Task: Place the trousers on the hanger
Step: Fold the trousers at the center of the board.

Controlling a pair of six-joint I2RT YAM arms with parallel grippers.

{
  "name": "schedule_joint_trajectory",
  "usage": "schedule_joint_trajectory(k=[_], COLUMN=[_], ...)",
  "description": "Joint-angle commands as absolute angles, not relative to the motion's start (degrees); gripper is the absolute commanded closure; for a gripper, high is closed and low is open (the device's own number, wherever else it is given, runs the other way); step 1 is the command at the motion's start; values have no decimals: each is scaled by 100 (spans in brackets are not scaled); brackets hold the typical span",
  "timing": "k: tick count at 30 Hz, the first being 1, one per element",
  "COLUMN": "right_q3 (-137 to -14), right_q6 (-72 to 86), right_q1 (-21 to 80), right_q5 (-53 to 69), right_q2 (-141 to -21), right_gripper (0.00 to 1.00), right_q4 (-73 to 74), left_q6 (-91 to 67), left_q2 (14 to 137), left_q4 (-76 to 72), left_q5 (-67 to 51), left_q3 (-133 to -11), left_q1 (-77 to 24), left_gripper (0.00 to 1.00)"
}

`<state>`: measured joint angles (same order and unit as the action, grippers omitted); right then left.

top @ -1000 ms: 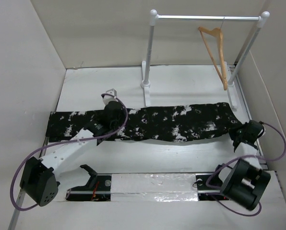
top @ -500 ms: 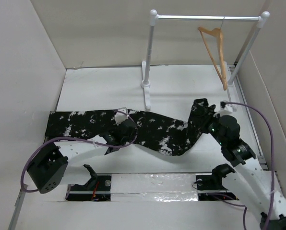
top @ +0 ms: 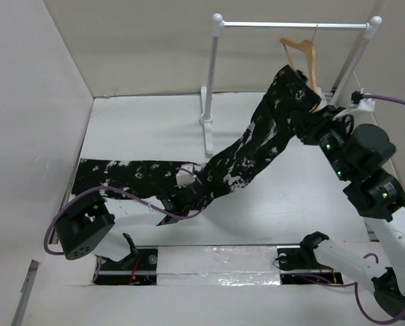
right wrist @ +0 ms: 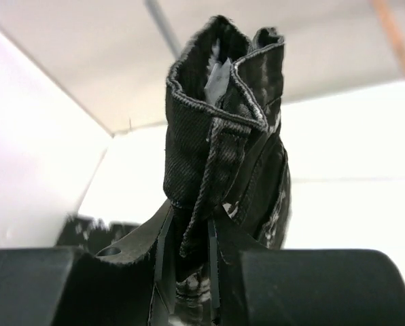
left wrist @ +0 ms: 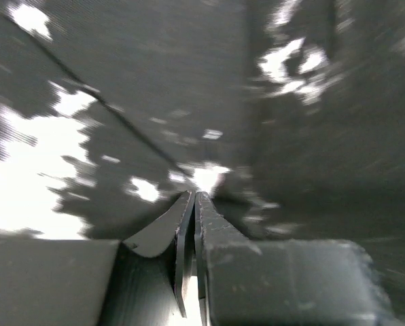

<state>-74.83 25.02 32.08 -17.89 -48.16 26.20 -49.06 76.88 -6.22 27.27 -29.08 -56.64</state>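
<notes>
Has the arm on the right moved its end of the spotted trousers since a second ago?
Yes. The right gripper has lifted its end of the trousers off the table, up and back toward the hanger on the white rack.

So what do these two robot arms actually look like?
The left arm and right arm have white links and boxy black joint housings, with purple cables looping alongside. Small green lights glow on the right arm's joints. The left gripper and right gripper each have two flat black fingers.
</notes>
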Motion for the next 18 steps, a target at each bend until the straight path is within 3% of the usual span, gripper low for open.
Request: schedule_joint_trajectory(k=[1,5,13,18], right_q3=[-8366,-8666,-8130,-8042], right_q6=[2013,2004,2004,2013], right_q1=[2778,2295,1662,1538], right_q5=[-1408,-643,412,851], right_q2=[-4868,-4983,-4878,-4983], right_gripper=[100,100,100,100], right_q4=[2434,2750,2699,2611], left_q6=[-5089,-5159,-5159,-5150], left_q2=[8076,8236,7646,8486], left_q4=[-1054,-1292,-1686,-2443], left_q5=[2593,2681,2349,1916], left_q3=[-3330,-3691,-3656,-4120], left_q1=[-6020,-6486,-6486,-6890], left_gripper=[98,97,95,95])
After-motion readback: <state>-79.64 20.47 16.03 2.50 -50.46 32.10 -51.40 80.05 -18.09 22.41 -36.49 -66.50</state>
